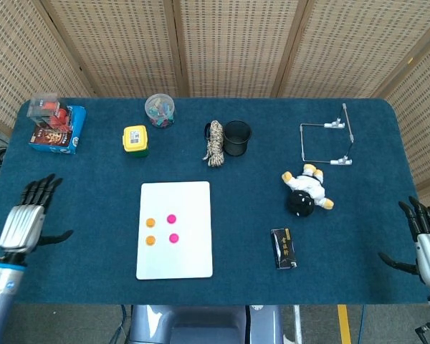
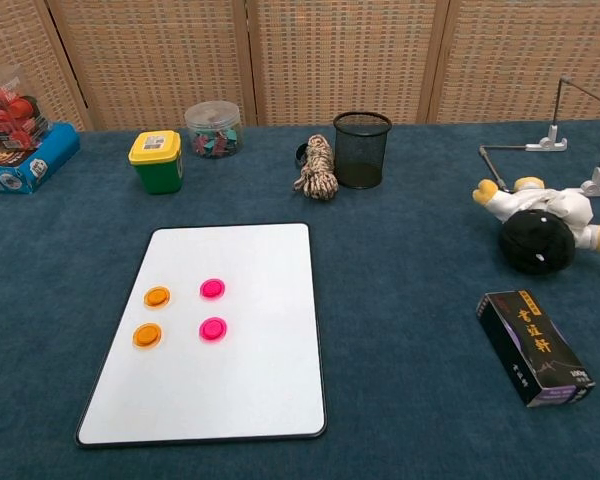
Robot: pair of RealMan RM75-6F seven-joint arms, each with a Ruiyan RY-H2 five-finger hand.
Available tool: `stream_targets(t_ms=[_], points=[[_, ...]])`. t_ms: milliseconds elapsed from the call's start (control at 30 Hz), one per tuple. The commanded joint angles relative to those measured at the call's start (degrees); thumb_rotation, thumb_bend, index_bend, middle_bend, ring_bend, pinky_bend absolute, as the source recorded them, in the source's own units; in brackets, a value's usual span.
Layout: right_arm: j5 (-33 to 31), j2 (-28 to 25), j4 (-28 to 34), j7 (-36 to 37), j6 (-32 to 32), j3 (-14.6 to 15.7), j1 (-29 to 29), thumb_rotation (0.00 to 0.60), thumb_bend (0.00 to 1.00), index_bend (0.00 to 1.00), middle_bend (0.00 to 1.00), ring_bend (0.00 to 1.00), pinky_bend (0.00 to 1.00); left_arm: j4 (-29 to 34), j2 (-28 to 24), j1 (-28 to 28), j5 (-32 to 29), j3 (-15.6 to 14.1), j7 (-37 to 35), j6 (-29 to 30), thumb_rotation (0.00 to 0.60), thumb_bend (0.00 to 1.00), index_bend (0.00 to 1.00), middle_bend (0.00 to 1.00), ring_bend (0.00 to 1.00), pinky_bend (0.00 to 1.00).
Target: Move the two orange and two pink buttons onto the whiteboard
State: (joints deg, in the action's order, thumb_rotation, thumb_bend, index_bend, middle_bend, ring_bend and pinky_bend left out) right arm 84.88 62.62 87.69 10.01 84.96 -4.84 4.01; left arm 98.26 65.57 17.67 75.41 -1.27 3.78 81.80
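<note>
Two orange buttons [image 2: 157,296] [image 2: 147,335] and two pink buttons [image 2: 212,288] [image 2: 213,328] lie on the whiteboard [image 2: 245,385]. In the head view the same orange buttons [image 1: 150,223] [image 1: 150,241] and pink buttons [image 1: 171,218] [image 1: 173,238] sit on the whiteboard [image 1: 179,261]. My left hand [image 1: 25,218] hovers far left of the board, fingers spread, holding nothing. My right hand [image 1: 428,240] is at the right edge, fingers apart, empty. Neither hand shows in the chest view.
Along the back stand a blue box [image 1: 57,132], a yellow-lidded green tub [image 1: 135,140], a clear jar [image 1: 160,110], a rope coil [image 1: 214,143], a black mesh cup [image 1: 237,137] and a wire stand [image 1: 328,143]. A plush toy [image 1: 304,192] and black box [image 1: 283,248] lie right.
</note>
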Motion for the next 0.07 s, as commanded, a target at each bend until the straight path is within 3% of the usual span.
stream_targets(t_ms=[33, 67], points=[[0.64, 0.48, -0.14, -0.87, 1.01, -0.05, -0.21, 0.6, 0.0, 0.0, 0.0, 0.0, 0.0, 2.61, -3.08, -5.41, 0.5, -2.55, -0.38, 5.13, 0.6, 0.0, 0.0, 0.0, 0.0, 0.0], [0.76, 0.66, -0.22, -1.26, 1.29, -0.1, -0.24, 0.6, 0.0, 0.0, 0.0, 0.0, 0.0, 2.67, -3.51, -6.26, 1.09, -2.8, -1.0, 5.76, 0.6, 0.0, 0.0, 0.0, 0.0, 0.0]])
